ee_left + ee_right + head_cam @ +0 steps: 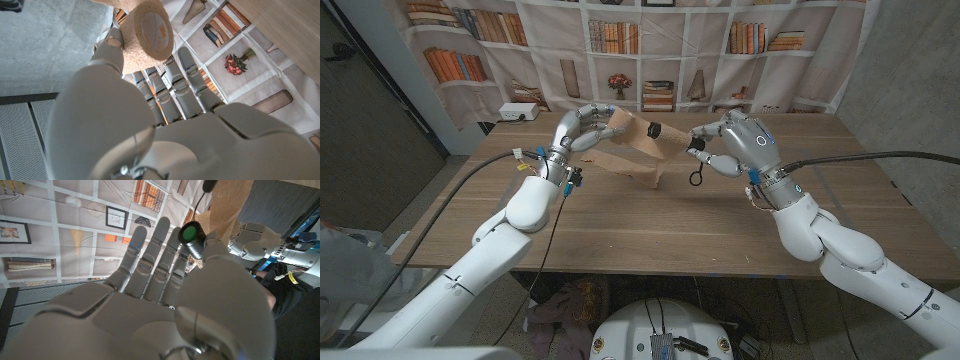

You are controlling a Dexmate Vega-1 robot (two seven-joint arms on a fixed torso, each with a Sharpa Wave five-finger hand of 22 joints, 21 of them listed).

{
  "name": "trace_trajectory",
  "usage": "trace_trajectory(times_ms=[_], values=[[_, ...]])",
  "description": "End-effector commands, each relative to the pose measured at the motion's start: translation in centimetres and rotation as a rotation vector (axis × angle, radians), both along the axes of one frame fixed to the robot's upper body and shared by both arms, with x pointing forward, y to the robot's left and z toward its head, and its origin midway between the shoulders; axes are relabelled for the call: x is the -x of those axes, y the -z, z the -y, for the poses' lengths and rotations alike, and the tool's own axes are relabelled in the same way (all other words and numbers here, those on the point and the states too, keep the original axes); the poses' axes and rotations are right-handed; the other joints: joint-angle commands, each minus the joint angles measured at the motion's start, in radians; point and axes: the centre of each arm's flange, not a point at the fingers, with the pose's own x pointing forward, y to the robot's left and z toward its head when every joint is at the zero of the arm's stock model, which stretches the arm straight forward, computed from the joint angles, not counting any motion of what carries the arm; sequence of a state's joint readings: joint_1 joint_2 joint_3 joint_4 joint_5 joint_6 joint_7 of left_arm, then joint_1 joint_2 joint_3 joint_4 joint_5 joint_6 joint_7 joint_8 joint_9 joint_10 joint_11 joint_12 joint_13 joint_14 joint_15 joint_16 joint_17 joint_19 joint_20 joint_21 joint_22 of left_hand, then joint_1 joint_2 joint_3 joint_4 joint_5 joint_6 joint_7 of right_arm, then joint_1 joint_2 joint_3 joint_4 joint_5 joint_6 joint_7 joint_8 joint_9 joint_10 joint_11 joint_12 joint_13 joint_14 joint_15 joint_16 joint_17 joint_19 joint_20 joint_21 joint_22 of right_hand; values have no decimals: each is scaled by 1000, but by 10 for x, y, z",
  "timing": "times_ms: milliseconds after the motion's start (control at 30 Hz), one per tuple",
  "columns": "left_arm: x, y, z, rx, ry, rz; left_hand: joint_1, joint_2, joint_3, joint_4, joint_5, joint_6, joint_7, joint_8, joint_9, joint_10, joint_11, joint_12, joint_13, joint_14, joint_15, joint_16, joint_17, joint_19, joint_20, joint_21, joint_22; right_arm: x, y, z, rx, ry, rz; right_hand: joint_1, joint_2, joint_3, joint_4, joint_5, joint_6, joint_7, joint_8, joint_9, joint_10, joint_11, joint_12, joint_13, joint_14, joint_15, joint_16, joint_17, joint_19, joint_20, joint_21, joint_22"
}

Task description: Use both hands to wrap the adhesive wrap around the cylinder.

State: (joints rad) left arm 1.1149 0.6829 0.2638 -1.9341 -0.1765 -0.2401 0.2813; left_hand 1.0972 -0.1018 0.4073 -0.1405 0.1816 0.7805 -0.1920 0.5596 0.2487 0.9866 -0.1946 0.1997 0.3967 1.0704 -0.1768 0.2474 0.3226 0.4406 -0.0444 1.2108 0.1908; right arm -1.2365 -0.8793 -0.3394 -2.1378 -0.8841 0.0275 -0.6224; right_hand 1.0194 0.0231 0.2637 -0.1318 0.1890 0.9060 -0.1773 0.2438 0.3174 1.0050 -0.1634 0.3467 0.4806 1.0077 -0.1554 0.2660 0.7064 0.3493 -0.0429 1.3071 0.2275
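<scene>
Left hand (582, 128) holding wrap roll (148, 31), right hand (725, 143) holding cylinder (653, 130)

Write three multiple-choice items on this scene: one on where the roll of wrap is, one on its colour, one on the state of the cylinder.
1. Where is the roll of wrap?
A. Flat on the table
B. In the left hand
C. On the bookshelf backdrop

2. What colour is the wrap?
A. Tan
B. Blue
C. Black

3. What is the cylinder's state?
A. Standing on the table
B. Lying on the floor
C. Held above the table

Answers:
1 B: the left hand grips the roll of wrap.
2 A: the strip of wrap is tan.
3 C: the right hand holds the cylinder above the table, its dark end with a green cap showing in the right wrist view.
</scene>
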Motion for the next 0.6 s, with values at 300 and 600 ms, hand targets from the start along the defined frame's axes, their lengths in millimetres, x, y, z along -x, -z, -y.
trace_trajectory(times_ms=[300,600], values=[[-9,-25,16,-101,49,36,174,188,3,4,6,98,99,8,1,-1,-5,6,5,2,-63,6,5,-7,-87,5,2,0,18,-23,68,-32,-26,115,118,3,6,5,41,-29,3,6,39,-27,5,4,10,-85,-4,4,0,-158,6,0],[-13,-34,35,-137,102,62,174,188,3,4,7,96,96,8,0,-2,-5,6,5,1,-63,5,5,-8,-86,6,2,-19,28,-34,98,-33,-50,116,118,3,5,5,44,-29,3,5,43,-27,7,5,14,-84,-2,5,0,-160,9,0]])
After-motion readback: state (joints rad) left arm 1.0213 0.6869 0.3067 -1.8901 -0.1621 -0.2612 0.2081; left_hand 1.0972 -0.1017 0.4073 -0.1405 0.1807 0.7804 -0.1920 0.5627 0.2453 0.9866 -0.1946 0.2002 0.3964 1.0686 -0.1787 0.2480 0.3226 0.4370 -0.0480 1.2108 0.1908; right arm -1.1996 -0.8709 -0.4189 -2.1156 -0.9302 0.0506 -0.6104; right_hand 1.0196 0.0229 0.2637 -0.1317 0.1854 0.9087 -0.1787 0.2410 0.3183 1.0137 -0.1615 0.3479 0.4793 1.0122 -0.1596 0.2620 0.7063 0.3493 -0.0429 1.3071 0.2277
